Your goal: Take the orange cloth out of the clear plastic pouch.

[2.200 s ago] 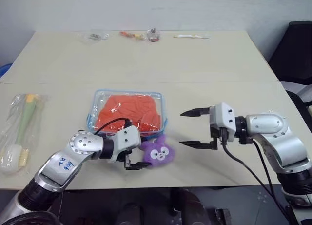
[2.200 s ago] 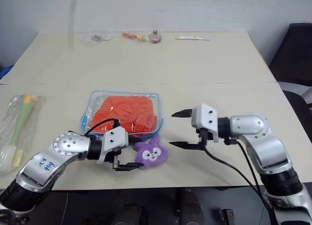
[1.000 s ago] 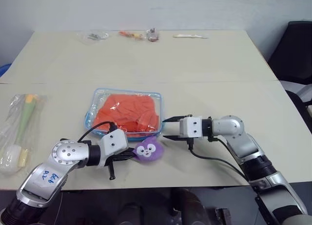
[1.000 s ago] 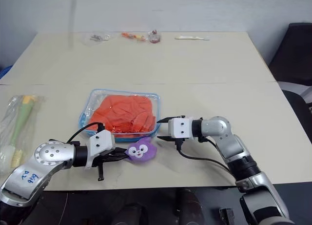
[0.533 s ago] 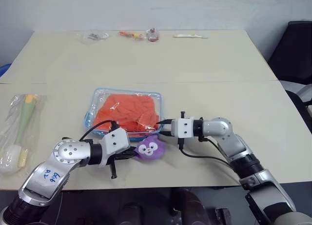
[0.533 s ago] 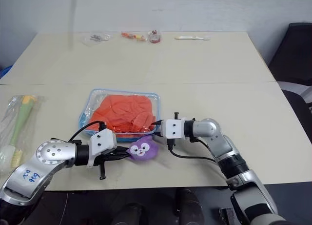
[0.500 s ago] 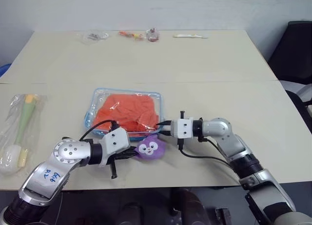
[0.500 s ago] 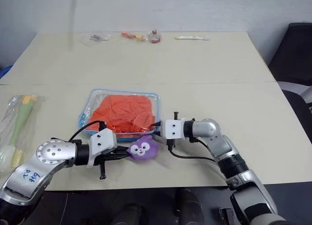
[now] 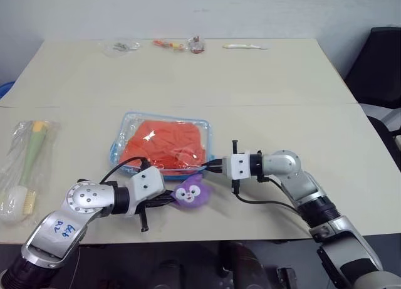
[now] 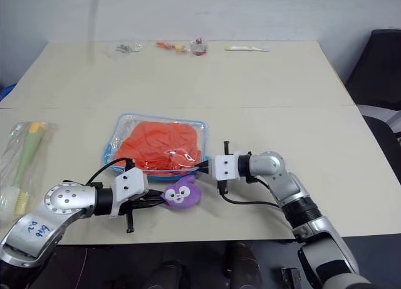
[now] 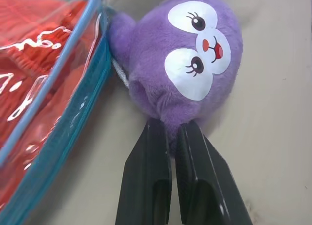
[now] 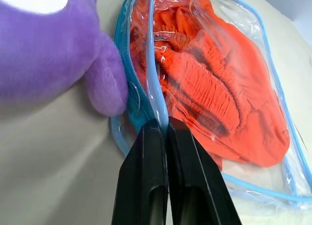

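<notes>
Between my right gripper's (image 12: pixel 161 125) fingers I pinch the clear plastic pouch's (image 12: pixel 152 83) blue edge. My left gripper (image 11: pixel 168 130) pinches the purple bunny (image 11: pixel 185 64). I see the orange cloth (image 12: pixel 214 88) inside.

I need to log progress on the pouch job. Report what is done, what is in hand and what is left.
Done: the left gripper is shut on the purple plush beside the pouch. The right gripper is shut on the pouch's blue edge at the corner nearest the plush.
In hand: both grips, apparently to open the pouch.
Left: the orange cloth lies wholly inside, so the opening and the pull-out remain.
</notes>
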Robot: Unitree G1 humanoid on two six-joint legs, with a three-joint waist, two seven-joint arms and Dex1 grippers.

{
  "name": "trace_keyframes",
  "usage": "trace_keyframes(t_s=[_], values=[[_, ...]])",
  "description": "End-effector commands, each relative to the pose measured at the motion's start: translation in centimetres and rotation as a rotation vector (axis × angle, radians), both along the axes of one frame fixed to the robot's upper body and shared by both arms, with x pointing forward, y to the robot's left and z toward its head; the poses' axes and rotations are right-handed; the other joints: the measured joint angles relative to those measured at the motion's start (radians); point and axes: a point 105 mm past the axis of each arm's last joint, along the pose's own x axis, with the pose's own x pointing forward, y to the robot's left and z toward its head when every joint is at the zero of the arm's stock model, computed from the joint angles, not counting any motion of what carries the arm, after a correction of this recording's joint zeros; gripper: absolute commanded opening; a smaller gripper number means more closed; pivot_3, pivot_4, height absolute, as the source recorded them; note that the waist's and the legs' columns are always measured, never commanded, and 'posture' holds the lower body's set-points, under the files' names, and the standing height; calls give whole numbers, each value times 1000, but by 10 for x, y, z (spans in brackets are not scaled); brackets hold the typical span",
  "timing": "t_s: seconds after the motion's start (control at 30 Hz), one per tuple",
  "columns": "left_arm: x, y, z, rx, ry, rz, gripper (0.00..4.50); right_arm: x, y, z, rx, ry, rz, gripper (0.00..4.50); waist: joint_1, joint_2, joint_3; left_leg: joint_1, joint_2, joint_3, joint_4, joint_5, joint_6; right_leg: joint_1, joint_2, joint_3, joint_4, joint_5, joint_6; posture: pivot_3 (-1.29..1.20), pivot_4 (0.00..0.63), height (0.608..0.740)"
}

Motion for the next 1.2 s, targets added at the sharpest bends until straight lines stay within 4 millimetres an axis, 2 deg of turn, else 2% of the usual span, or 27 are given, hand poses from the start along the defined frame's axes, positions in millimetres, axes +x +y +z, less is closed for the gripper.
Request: trace_keyframes(t_s=[0.03,0.3,0.4,0.53,0.63,0.77,0.97,1.0,1.03,1.1,1.2], values=[[0,29,13,38,-47,72,0,4,-18,21,31,-58,-8,58,-1,1,0,0,0,0,0,0,0,0,0,0,0,0,0,0,150,740],[-11,82,28,81,-60,227,0,0,-44,27,-17,-84,1,58,1,1,1,0,0,0,0,0,0,-2,0,-1,-1,0,0,0,150,740],[-17,106,30,115,-64,297,0,-5,-54,26,-47,-91,19,58,0,1,1,0,0,0,0,0,0,-1,0,-1,-1,0,0,0,150,740],[-22,149,36,169,-73,408,0,-7,-67,30,-66,-108,43,58,0,1,1,0,0,0,-1,0,0,-1,0,-1,-1,0,0,0,150,740],[-19,168,45,168,-95,459,0,-9,-72,31,-84,-102,69,58,1,1,1,0,0,0,-1,0,0,-1,0,-1,-1,0,-1,0,150,740],[-15,173,49,144,-103,468,0,-7,-78,27,-127,-99,81,58,0,1,1,0,0,0,-1,0,0,-1,0,-1,-1,0,-1,0,150,740],[-13,150,33,114,-70,395,0,-5,-74,25,-105,-71,77,58,-1,1,1,0,0,1,-1,0,0,-2,0,-1,-1,0,-1,0,150,740],[-12,146,30,104,-61,390,631,-5,-73,24,-100,-58,73,232,-1,1,1,0,0,1,-1,0,0,-2,0,-1,-1,0,-1,0,150,740],[-12,143,28,98,-56,388,814,-5,-73,23,-97,-50,69,473,0,1,1,0,0,1,-1,0,0,-2,0,-1,-1,0,-1,0,150,740],[-12,139,26,98,-54,370,1508,-6,-71,23,-93,-34,73,1031,-1,1,1,0,0,1,-1,0,0,-2,0,-1,-1,0,-1,0,150,740],[-12,135,24,79,-51,371,2522,-10,-69,23,-83,-15,81,2122,-1,1,1,0,0,1,-1,0,0,-2,0,-1,-1,0,-1,0,150,740]])
